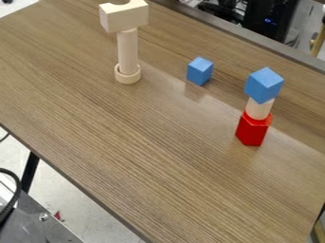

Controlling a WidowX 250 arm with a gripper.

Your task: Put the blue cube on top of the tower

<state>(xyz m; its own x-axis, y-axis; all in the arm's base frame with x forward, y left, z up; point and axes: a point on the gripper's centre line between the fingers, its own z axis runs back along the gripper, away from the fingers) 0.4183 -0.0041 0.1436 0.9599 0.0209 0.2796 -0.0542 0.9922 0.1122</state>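
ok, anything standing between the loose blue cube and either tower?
Nothing visible stands between the loose blue cube and the plain wooden tower, nor between it and the red-based tower. The latter already has a blue cube on top, so a placement there would probably have to clear that.

Tabletop: brown, streaked with darker woodgrain
Loose cube, far middle: plain blue
Right tower, top cube: plain blue
Its cylinder: pale tan
Its base block: solid red
Left tower's notched block, post and ring: pale cream-tan
Table leg, near left: black
Floor: pale grey
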